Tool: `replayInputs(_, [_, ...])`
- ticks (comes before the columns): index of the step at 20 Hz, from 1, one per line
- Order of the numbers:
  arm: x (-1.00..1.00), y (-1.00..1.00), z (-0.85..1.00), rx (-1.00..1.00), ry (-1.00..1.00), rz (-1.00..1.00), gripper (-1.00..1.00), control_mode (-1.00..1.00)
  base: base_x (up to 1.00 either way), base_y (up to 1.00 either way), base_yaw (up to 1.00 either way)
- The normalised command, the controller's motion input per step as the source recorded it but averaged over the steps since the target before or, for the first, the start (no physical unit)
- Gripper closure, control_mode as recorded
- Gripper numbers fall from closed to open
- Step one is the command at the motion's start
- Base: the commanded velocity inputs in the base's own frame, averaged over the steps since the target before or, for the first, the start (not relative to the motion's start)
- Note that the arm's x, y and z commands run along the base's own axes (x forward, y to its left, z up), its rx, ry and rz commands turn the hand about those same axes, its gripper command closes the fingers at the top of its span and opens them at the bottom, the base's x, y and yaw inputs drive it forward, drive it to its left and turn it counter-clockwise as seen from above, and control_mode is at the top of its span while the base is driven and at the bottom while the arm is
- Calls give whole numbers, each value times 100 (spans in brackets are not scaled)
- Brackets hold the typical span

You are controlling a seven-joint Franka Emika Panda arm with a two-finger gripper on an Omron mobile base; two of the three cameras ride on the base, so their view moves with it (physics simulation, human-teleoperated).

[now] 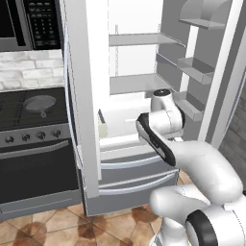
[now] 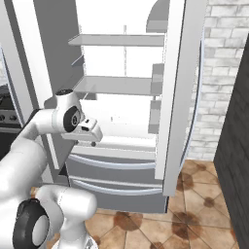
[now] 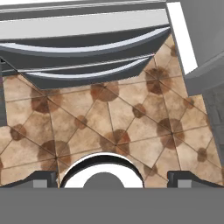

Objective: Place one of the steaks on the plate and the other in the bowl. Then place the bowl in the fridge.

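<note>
Fridge (image 1: pixel 139 86) doors open, shelves bare. Jaws (image 3: pixel 112 178) spread wide, empty, aimed at floor (image 3: pixel 109 118). Risk: arm (image 1: pixel 192 158) swinging into lower drawers (image 2: pixel 116 168) while turning.

no legible text, microwave (image 1: pixel 30 24) keypad blurred

We see the fridge (image 1: pixel 144 86) cut off at the top edge. A small object (image 1: pixel 103 126) inside it, beside the left door, is too small to identify. Our arm hides part of its lower shelf.

The fridge (image 1: pixel 144 96) stands open right of the stove (image 1: pixel 33 115) — its two drawers (image 3: pixel 87 57) seemingly below the shelves.
</note>
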Motion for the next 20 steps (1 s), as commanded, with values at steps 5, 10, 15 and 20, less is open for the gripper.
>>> replayInputs(5, [-86, -5, 0, 0, -19, 1, -100, -100, 0, 0, 0])
replayInputs(10, [-31, -25, -27, 7, -1, 0, -100, -100, 0, 0, 0])
replayInputs(15, [0, -3, -2, 4, 0, 8, -100, -100, 0, 0, 0])
replayInputs(20, [0, 1, 0, 0, 0, 7, -100, -100, 0, 0, 0])
